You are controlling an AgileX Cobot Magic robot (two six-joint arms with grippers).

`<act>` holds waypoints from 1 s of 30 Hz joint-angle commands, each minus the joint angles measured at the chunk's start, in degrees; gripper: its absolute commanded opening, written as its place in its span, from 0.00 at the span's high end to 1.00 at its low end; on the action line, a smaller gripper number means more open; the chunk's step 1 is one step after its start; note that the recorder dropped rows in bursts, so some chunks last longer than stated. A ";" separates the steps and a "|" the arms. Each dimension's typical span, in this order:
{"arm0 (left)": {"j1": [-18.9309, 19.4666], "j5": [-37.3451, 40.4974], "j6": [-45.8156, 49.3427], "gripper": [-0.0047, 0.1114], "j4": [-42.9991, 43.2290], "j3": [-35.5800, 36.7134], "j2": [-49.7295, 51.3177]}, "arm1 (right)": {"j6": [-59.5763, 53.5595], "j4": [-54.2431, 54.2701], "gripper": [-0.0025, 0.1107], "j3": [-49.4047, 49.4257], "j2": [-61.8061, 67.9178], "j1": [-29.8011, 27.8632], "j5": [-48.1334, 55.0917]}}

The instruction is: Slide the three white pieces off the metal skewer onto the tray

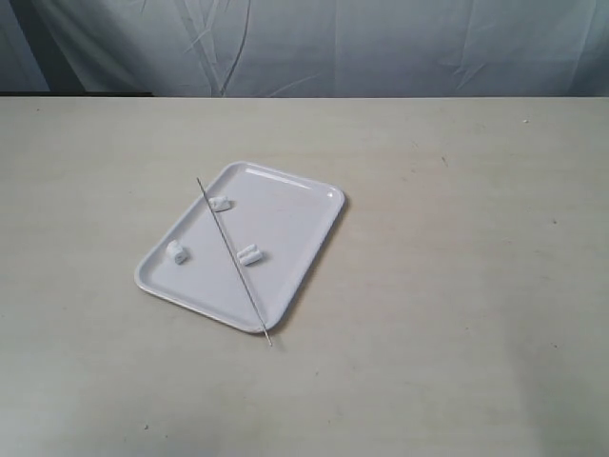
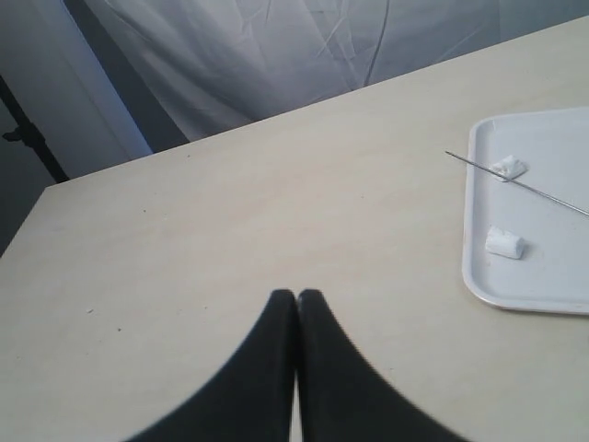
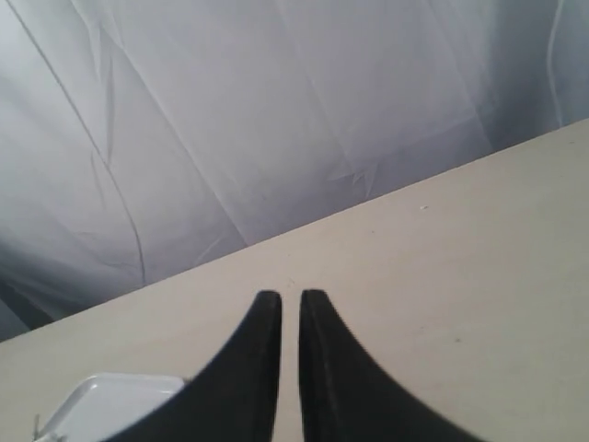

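The white tray lies left of the middle of the table. The metal skewer rests slantwise across it, its near tip past the front rim. The three white pieces lie on the tray: one touches the skewer near its far end, and I cannot tell if it is threaded; one and another lie apart from the rod. In the left wrist view the tray, skewer and two pieces show. My left gripper is shut and empty. My right gripper is shut to a thin slit, empty. Neither shows in the exterior view.
The beige table spreads wide around the tray, with a grey cloth backdrop behind its far edge. A corner of the tray shows in the right wrist view. The table's far corner shows in the left wrist view.
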 commanded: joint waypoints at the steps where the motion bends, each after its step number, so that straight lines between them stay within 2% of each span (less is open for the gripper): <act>1: -0.13 0.06 -0.24 0.96 0.30 0.15 -0.37 | -0.21 1.79 0.91 1.47 -0.34 -7.14 -11.45; 9: -0.13 -1.64 -0.78 0.96 -4.34 1.66 -3.10 | -0.21 5.15 0.91 5.35 -7.39 -20.58 -13.54; 14: -0.13 -7.79 -7.61 0.96 -6.25 6.39 -5.73 | -0.21 5.15 0.91 7.88 -12.56 -21.86 -13.42; 17: -0.13 -13.54 -8.10 0.96 -7.34 10.21 -5.73 | -0.47 15.09 0.91 8.60 -12.56 -22.32 -12.88; 18: -0.13 -13.36 -8.23 0.96 -7.36 10.21 -5.73 | -4.01 19.74 0.91 8.60 -12.56 -22.32 -10.67; 20: -0.13 -13.04 -8.34 0.96 -7.36 10.21 -5.73 | -22.30 28.31 0.91 8.60 -12.56 -22.32 -9.24; 21: -0.13 -13.07 -8.34 0.96 -7.47 10.21 -5.73 | -33.51 29.28 0.91 8.60 -12.56 -22.32 -9.15; 22: -0.13 -13.07 -8.34 0.96 -7.47 10.21 -5.73 | -39.28 29.38 0.91 8.60 -12.56 -22.32 -9.04; 25: -0.13 -13.07 -8.34 0.96 -7.47 10.21 -5.73 | -43.72 30.61 0.91 8.60 -12.56 -22.32 -8.52; 27: -0.13 -13.07 -8.34 0.96 -7.47 10.21 -5.73 | -48.47 35.84 0.91 8.60 -12.56 -22.44 -7.21; 30: -0.13 -13.07 -8.20 0.96 -7.12 10.21 -5.73 | -62.69 45.56 0.91 8.60 -12.56 -23.93 -5.88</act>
